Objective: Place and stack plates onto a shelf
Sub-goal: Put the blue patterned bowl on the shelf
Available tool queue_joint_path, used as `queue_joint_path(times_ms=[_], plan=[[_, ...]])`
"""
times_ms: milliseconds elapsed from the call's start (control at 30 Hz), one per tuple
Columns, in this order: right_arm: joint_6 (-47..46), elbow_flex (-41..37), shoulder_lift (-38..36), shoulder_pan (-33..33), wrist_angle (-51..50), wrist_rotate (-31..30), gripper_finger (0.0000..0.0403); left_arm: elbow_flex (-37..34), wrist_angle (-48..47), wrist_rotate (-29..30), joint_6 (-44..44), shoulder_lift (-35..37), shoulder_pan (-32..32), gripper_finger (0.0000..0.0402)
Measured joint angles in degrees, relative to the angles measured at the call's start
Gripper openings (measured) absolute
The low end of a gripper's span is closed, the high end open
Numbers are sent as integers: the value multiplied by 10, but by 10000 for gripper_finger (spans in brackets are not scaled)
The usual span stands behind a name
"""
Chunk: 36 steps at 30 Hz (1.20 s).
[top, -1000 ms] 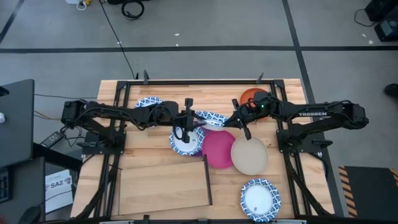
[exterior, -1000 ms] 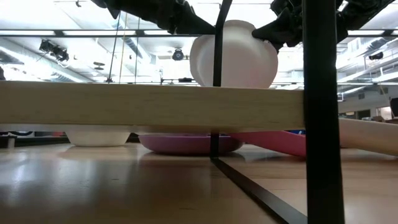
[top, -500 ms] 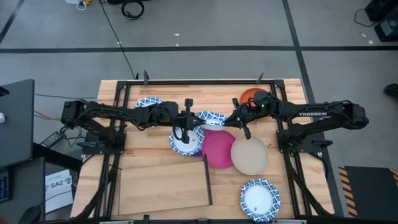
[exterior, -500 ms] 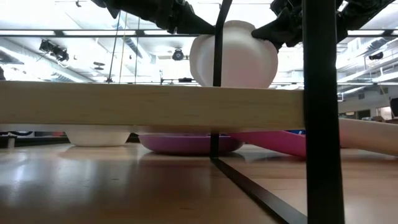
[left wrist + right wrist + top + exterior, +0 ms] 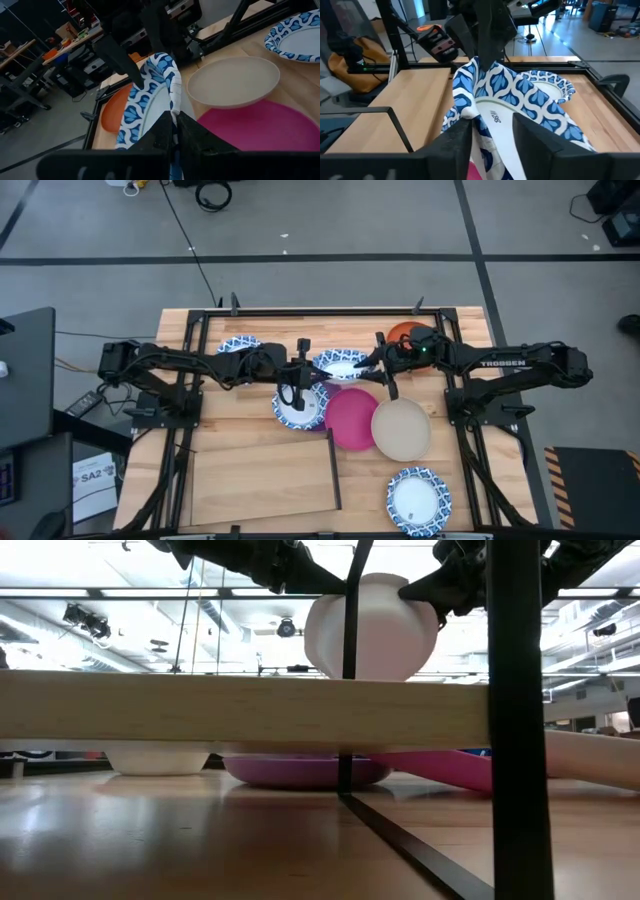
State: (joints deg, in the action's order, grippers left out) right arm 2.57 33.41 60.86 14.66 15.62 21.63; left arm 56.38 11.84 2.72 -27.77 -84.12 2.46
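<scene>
A white plate with a blue patterned rim (image 5: pixel 338 364) is held clear of the table between both grippers. In the low view its white underside (image 5: pixel 385 630) shows, tilted. My left gripper (image 5: pixel 303 375) is shut on its left rim and my right gripper (image 5: pixel 375 363) on its right rim. The pale plywood shelf (image 5: pixel 265 480) lies flat at the table's near left. Another blue-rimmed plate (image 5: pixel 298 410) rests on the table below my left gripper. A magenta plate (image 5: pixel 352 418) and a beige plate (image 5: pixel 400 430) lie beside it. My left gripper pinches the plate's patterned rim (image 5: pixel 175 102) between its two fingers, coming level from the table's left. The plate stands tilted on edge, clear of the table. My right gripper has the opposite rim (image 5: pixel 475 112) between its two fingers, coming from the table's right. The rim is crumpled there.
An orange plate (image 5: pixel 405 335) lies at the far right behind my right gripper. Blue-rimmed plates lie at the far left (image 5: pixel 238 345) and near right (image 5: pixel 418 500). A purple plate (image 5: pixel 305 770) shows in the low view. Black frame bars (image 5: pixel 330 310) edge the table.
My right gripper has gone a little toward the table's far edge with its side of the plate. The plate has tipped, so that more of its face shows from above. My left gripper has kept its hold in place.
</scene>
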Motion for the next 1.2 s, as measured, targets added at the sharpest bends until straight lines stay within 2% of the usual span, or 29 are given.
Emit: queue_joint_path(times_ms=[333,500,1033,1200], plan=[[0,0,-10,2,-1,0,197,0,0,0,0,0,0,22],[0,0,-31,14,-20,0,199,0,-2,0,1,2,-1,22],[2,0,-177,108,-204,-1,197,0,1,1,4,2,-12,22],[2,0,-201,126,-225,-1,197,0,2,31,1,17,-34,22]])
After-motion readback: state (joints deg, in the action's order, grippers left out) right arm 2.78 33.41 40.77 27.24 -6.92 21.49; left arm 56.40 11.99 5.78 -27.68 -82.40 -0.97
